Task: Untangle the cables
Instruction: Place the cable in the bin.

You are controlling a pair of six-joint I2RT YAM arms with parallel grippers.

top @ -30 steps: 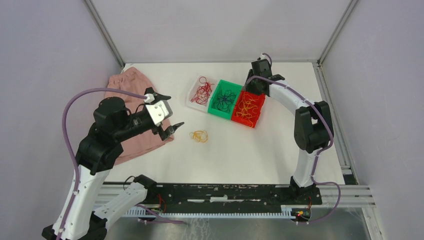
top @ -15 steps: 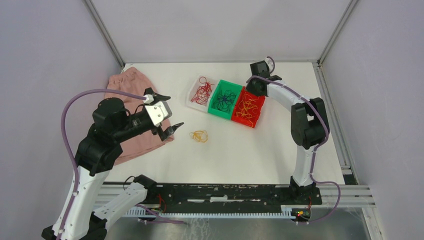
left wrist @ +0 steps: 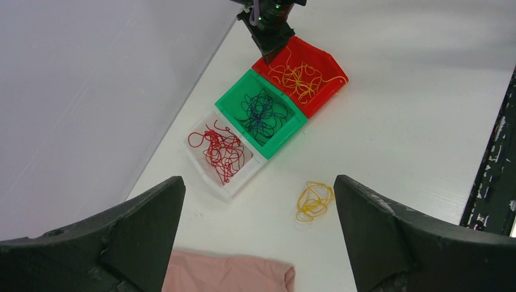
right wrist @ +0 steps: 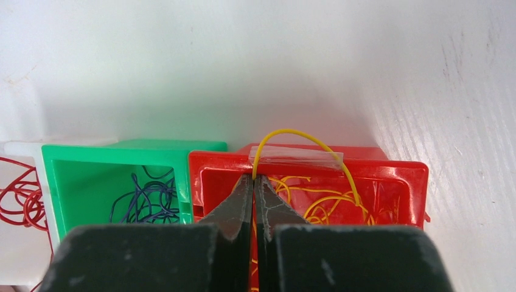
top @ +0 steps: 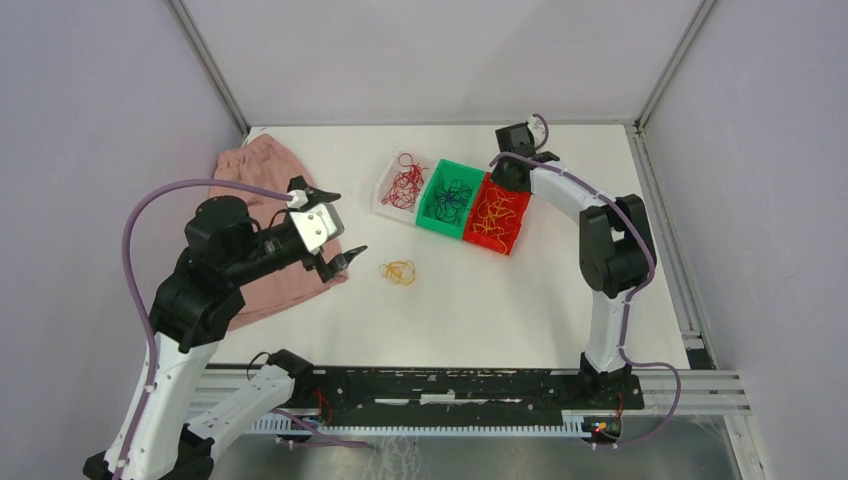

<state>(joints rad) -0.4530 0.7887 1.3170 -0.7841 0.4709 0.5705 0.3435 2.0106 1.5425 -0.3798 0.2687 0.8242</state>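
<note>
The cables lie sorted by colour in three bins: red ones (top: pixel 405 183) in a white bin (top: pixel 384 196), dark blue ones (top: pixel 448 197) in a green bin (top: pixel 431 221), yellow ones (top: pixel 493 215) in a red bin (top: pixel 507 243). A loose yellow bundle (top: pixel 398 271) lies on the table in front of the bins. My right gripper (right wrist: pixel 254 177) is over the red bin's far rim, shut on a yellow cable (right wrist: pixel 292 131) that arcs up over the rim. My left gripper (top: pixel 348 222) hangs wide open above the table, left of the loose bundle (left wrist: pixel 313 201), holding nothing.
A pink cloth (top: pixel 270 215) lies at the table's left under my left arm. The three bins stand side by side in a slanted row at mid-table. Cage posts and walls ring the white table (top: pixel 560 290).
My right gripper has closed onto a yellow cable at the red bin's far rim, and its wrist shifted slightly. The left arm has not moved.
</note>
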